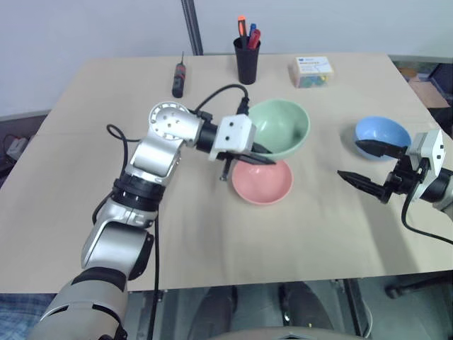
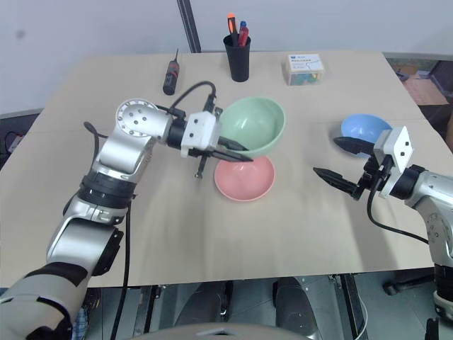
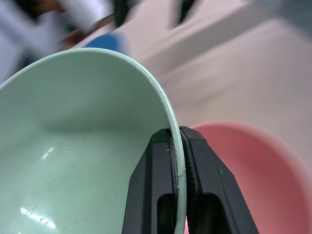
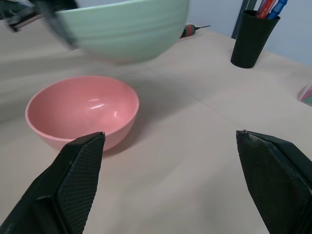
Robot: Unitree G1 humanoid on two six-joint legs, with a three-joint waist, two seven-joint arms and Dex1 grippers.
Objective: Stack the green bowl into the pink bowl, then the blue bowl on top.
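Take the pink bowl as your reference: it sits upright on the table, near the middle. Your left gripper has its two black fingers pinched together on the rim of the green bowl, one finger inside the wall and one outside, and it holds that bowl in the air, tilted, just above and slightly behind the pink bowl. The two bowls are apart; in the right wrist view the green one hangs clear over the pink one's far edge. The blue bowl rests on the table well to the right of the pink bowl. Your right gripper is between the pink bowl and the blue bowl, closer to the blue one, with its fingers spread wide and nothing between them; one fingertip reaches over the blue bowl's near rim. Behind the pink bowl, toward the table's far edge, you have a black pen cup, a screwdriver and a small box.
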